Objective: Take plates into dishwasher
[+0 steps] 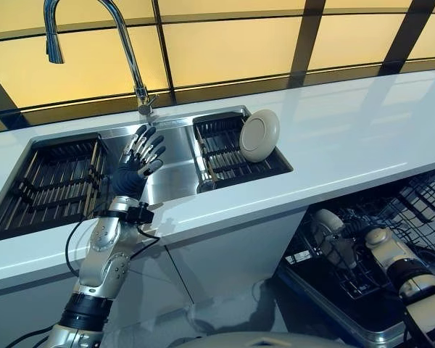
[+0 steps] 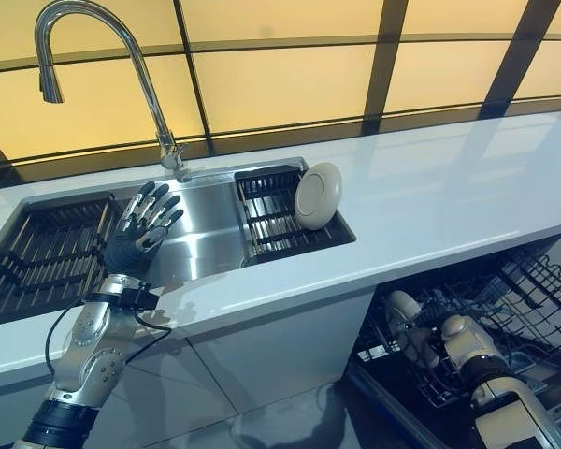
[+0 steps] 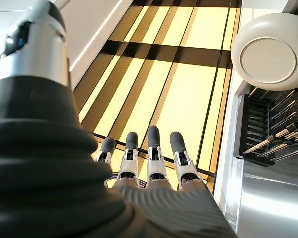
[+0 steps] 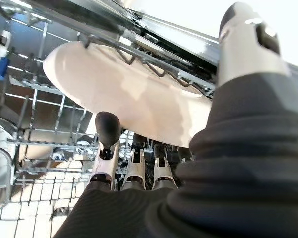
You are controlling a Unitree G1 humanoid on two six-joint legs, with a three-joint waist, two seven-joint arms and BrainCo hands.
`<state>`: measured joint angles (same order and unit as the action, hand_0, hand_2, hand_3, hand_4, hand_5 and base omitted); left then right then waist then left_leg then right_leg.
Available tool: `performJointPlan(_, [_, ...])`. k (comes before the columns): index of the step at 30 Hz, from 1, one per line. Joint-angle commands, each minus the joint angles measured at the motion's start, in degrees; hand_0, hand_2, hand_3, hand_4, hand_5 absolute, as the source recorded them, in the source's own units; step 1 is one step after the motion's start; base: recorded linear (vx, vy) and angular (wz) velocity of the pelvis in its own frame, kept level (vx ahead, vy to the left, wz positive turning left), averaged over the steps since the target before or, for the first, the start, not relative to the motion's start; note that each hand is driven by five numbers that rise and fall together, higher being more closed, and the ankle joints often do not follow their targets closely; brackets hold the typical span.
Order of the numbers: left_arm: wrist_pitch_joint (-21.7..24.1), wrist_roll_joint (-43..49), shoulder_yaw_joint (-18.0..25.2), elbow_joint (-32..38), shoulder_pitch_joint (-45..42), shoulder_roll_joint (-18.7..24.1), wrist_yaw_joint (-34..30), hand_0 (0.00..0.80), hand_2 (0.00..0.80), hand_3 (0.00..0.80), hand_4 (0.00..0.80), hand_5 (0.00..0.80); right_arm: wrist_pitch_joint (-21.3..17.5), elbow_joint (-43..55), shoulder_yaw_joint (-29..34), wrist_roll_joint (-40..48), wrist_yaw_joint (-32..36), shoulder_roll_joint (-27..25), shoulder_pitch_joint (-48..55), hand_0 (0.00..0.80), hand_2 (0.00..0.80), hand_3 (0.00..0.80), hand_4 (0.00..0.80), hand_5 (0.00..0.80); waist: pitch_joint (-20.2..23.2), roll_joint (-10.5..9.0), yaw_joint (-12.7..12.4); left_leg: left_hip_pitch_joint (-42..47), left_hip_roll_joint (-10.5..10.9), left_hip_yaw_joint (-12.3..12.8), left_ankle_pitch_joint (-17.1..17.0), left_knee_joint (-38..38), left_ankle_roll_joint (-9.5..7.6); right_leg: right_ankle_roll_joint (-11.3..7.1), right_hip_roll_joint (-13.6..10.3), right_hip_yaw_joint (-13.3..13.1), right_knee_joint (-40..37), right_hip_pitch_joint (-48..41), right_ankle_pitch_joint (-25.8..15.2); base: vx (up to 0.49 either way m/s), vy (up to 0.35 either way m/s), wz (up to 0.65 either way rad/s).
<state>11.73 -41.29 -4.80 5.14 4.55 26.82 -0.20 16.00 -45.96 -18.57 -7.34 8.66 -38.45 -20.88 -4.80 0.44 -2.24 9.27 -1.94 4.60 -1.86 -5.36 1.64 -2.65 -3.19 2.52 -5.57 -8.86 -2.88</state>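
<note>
A cream plate [image 1: 259, 135] leans upright in the black rack [image 1: 221, 156] at the right end of the sink. My left hand [image 1: 139, 158] is raised over the steel basin to the plate's left, fingers straight and apart, touching nothing; its wrist view shows the same plate [image 3: 270, 50] off to one side. Below the counter, a second cream plate [image 1: 325, 226] stands on edge among the wires of the pulled-out dishwasher rack [image 1: 428, 199]. My right hand [image 1: 377, 241] is against it. In the right wrist view this plate [image 4: 129, 99] lies at the tips of the open fingers [image 4: 108, 130].
A tall curved faucet [image 1: 123, 43] rises behind the basin. Another black rack [image 1: 54, 181] fills the sink's left end. The white counter [image 1: 362, 138] runs to the right above the open dishwasher. The rack's wires are close to the plate.
</note>
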Motion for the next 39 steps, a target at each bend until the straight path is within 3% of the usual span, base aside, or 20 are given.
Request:
performJointPlan(1, [3.95,1.99,0.36,1.45,2.67,0.40,-0.01,0.000,0.000,0.000,0.000,0.000,-0.20,1.30,2.05,-0.70,-3.96,-3.97,-2.07,0.000,0.000,0.000,0.000,0.000,-0.78,-2.09,0.77,1.31,2.88,-0.50,4.92,0.36,-4.85,0.81,2.48,2.04,0.57,0.03,1.15,0.000,0.000,0.00])
performJointPlan(7, [4.74,2.17,1.52,2.01,1.15,0.47,0.14,0.000,0.000,0.000,0.000,0.000,0.94,11.20,6.45,-3.23,-7.92,-5.85,2.64,0.000,0.000,0.000,0.000,0.000,-0.87,-2.11,2.15,1.19,2.80,0.21,4.98,0.36,-4.89,0.62,2.61,1.23,0.57,0.41,0.95,0.000,0.000,0.00])
performJointPlan(16, [6.04,2.20,3.80,2.92,-1.23,0.44,0.76,0.000,0.000,0.000,0.000,0.000,0.68,27.00,18.08,-9.51,-9.98,-9.38,11.99,0.000,0.000,0.000,0.000,0.000,-0.47,-2.42,4.98,1.06,2.65,1.62,5.13,0.36,-5.08,0.33,3.07,-0.64,0.57,1.08,0.71,0.003,0.023,-0.08])
performJointPlan(25, [6.02,2.20,5.07,3.54,-1.54,1.00,1.90,0.000,0.000,0.000,0.000,0.000,0.09,34.01,26.72,-5.90,-12.34,-12.71,15.80,0.000,0.000,0.000,0.000,0.000,-0.31,-3.06,6.80,1.29,2.43,2.91,5.52,0.36,-5.14,0.15,3.41,-1.85,0.57,1.27,0.64,0.002,0.013,-0.09])
performJointPlan(32, [5.30,2.23,3.33,3.89,0.36,1.95,3.85,0.000,0.000,0.000,0.000,0.000,2.54,35.58,27.99,-4.87,-26.70,-18.07,4.87,0.000,0.000,0.000,0.000,0.000,-0.52,-3.05,5.90,1.57,2.52,2.41,5.87,0.36,-5.16,0.34,3.48,-2.00,0.57,0.95,0.77,0.002,0.001,-0.01])
performJointPlan(39, [4.92,1.31,1.96,4.28,0.03,2.69,3.26,0.000,0.000,0.000,0.000,0.000,5.01,40.65,21.57,-13.33,-35.91,-21.39,-9.10,0.000,0.000,0.000,0.000,0.000,-0.35,-2.77,3.13,1.10,3.34,-0.07,5.90,0.36,-5.30,0.44,3.06,-0.48,0.57,0.58,1.39,0.015,-0.002,0.01])
